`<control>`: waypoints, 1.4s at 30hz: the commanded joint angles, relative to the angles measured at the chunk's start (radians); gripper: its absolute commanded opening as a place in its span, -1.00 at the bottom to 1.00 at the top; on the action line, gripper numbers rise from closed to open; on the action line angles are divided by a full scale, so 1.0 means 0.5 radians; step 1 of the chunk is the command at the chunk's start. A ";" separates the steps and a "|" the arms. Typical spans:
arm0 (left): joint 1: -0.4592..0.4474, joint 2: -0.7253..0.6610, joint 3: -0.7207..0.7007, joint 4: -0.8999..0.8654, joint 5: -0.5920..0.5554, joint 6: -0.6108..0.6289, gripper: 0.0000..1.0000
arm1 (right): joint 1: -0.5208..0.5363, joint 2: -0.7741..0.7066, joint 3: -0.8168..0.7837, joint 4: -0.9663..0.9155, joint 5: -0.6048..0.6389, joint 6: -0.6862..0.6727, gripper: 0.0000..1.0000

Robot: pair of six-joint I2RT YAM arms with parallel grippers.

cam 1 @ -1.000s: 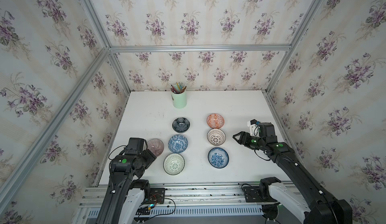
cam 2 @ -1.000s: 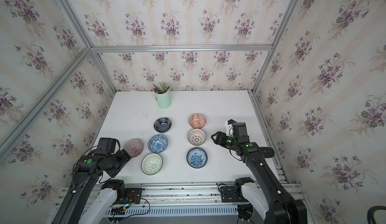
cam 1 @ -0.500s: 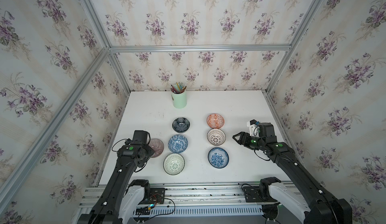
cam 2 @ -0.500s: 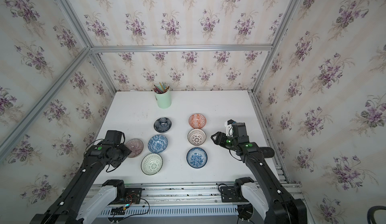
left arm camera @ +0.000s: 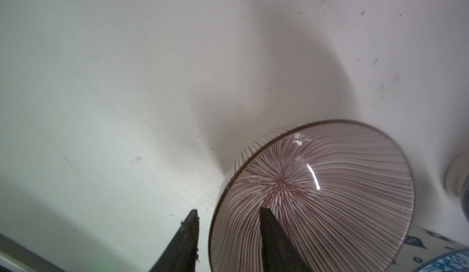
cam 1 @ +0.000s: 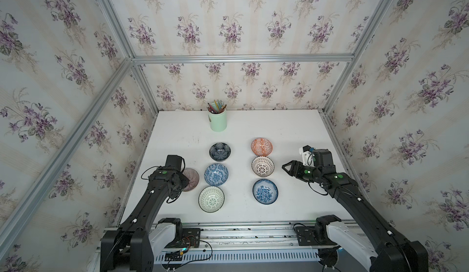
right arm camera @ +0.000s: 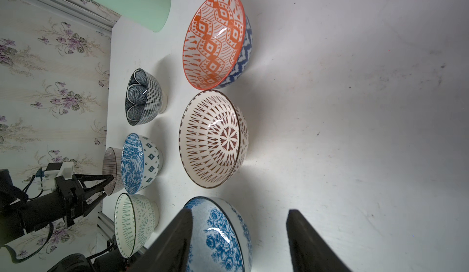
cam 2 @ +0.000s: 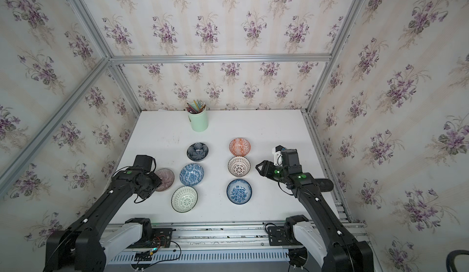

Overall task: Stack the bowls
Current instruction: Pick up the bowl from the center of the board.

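Loosely, left end effector (left arm camera: 228,212) straddles rim of mauve bowl (left arm camera: 330,194).

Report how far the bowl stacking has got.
Done: nothing; all seven bowls sit singly on the table, none nested. In hand: the left gripper straddles the rim of the mauve bowl, one finger inside, one outside, not yet clamped. The right gripper hangs open and empty beside the brown lattice bowl. Left: every stacking move.
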State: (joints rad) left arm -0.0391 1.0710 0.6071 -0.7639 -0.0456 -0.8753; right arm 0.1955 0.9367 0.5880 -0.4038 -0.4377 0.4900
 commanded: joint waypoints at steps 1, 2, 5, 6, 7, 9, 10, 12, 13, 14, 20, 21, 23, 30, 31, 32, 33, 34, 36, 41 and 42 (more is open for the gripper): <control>0.004 0.017 -0.011 0.071 0.023 0.038 -0.24 | -0.001 0.004 -0.003 0.009 -0.011 -0.015 0.28; 0.007 0.015 -0.013 0.074 0.024 0.042 -0.27 | 0.001 0.004 -0.003 0.008 -0.011 -0.016 0.28; 0.012 0.004 -0.015 0.069 0.018 0.052 -0.44 | -0.001 0.005 -0.003 0.010 -0.009 -0.016 0.27; 0.014 0.001 -0.015 0.068 0.018 0.056 -0.52 | 0.000 0.005 -0.004 0.011 -0.008 -0.015 0.27; 0.018 0.000 -0.015 0.067 0.018 0.062 -0.63 | 0.003 0.004 -0.004 0.008 -0.008 -0.014 0.27; 0.025 -0.002 -0.015 0.065 0.023 0.073 -0.79 | 0.002 0.003 -0.004 0.010 -0.011 -0.015 0.26; 0.028 -0.003 -0.013 0.060 0.026 0.075 -0.84 | 0.002 0.002 -0.004 0.010 -0.011 -0.014 0.26; 0.036 -0.014 -0.009 0.050 0.028 0.086 -0.92 | 0.002 0.002 -0.006 0.010 -0.013 -0.011 0.25; 0.040 -0.026 -0.004 0.039 0.025 0.089 -0.99 | 0.004 0.002 -0.007 0.010 -0.014 -0.012 0.25; 0.045 -0.040 0.002 0.023 0.017 0.093 -1.00 | 0.004 0.006 -0.007 0.008 -0.014 -0.013 0.25; 0.071 -0.171 0.115 -0.154 -0.065 0.130 -1.00 | 0.010 0.009 -0.004 0.007 -0.017 -0.011 0.22; 0.072 -0.197 0.161 -0.210 -0.084 0.139 -1.00 | 0.008 0.012 0.000 0.003 -0.017 -0.011 0.22; 0.075 -0.248 0.266 -0.321 -0.112 0.169 -1.00 | 0.011 0.016 0.011 -0.007 -0.014 -0.011 0.21; 0.062 -0.392 0.655 -0.443 0.554 0.632 -1.00 | 0.044 0.002 0.178 -0.126 -0.027 -0.006 0.15; 0.044 -0.382 0.700 -0.459 0.681 0.676 -1.00 | 0.053 -0.003 0.217 -0.146 -0.033 -0.003 0.14; 0.011 -0.371 0.758 -0.502 0.762 0.704 -1.00 | 0.066 -0.005 0.257 -0.164 -0.042 0.002 0.13; -0.053 -0.365 0.808 -0.535 0.776 0.710 -1.00 | 0.083 -0.006 0.293 -0.180 -0.050 0.006 0.12; -0.128 -0.363 0.852 -0.559 0.753 0.704 -1.00 | 0.099 -0.007 0.328 -0.191 -0.056 0.018 0.11; -0.392 -0.347 0.936 -0.575 0.650 0.655 -1.00 | 0.161 0.004 0.397 -0.214 -0.067 0.035 0.06; -1.060 -0.132 1.089 -0.501 0.320 0.456 -1.00 | 0.547 0.102 0.580 -0.262 0.047 0.109 -0.02; -1.154 -0.061 1.119 -0.488 0.250 0.425 -1.00 | 0.625 0.124 0.612 -0.273 0.087 0.128 -0.03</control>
State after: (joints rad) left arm -0.5186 0.9863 1.1412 -1.0401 0.1825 -0.6048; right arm 0.4496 0.9802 0.8600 -0.5072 -0.4381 0.5247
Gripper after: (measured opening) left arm 0.087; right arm 0.483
